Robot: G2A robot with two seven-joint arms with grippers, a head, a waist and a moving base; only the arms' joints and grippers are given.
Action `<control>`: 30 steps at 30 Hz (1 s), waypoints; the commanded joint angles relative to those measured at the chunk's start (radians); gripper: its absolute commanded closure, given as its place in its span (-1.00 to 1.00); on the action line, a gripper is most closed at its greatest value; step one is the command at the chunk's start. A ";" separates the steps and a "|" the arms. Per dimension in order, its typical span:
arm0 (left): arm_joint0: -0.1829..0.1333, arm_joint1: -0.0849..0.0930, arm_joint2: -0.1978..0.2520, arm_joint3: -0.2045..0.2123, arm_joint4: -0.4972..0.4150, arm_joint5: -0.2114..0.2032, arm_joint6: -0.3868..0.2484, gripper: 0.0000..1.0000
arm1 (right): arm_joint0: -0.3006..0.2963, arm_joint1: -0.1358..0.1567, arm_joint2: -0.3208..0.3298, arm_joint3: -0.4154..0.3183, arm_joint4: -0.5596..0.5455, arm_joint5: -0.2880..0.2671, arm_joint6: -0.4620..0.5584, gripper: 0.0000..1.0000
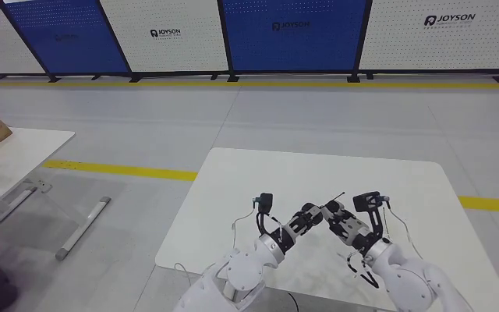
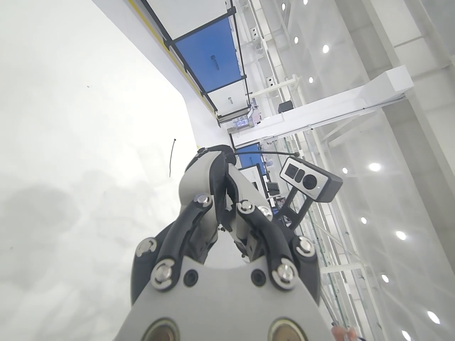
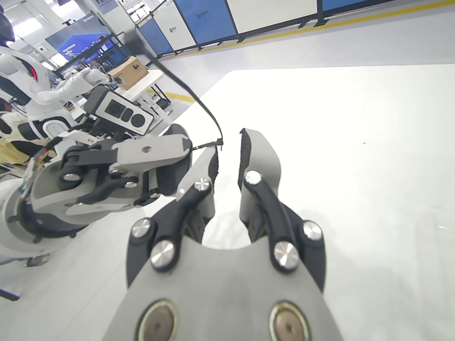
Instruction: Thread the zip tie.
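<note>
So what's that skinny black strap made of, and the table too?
The zip tie looks like black plastic, probably nylon: matte, thin, and it bends in a curve without kinking. The table has a smooth, plain white top, maybe laminate or painted board; the look alone can't settle it.

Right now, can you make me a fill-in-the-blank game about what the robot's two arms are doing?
1. The left end effector is shut on a thin black ____.
2. The right end effector is ____, with its fingers apart.
3. Both end effectors are above a table whose colour is ____.
Missing words: zip tie; open; white.
</note>
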 commanded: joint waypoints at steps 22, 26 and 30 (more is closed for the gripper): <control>-0.011 0.000 0.003 0.003 0.005 0.015 -0.006 1.00 | 0.024 -0.003 -0.015 0.015 -0.001 0.009 0.020 1.00; -0.009 0.001 0.001 -0.002 0.001 0.001 -0.007 1.00 | 0.029 -0.004 -0.020 0.020 -0.002 0.010 0.031 1.00; -0.005 0.002 -0.001 -0.007 0.000 -0.016 -0.010 1.00 | 0.034 -0.005 -0.029 0.026 -0.007 0.013 0.039 1.00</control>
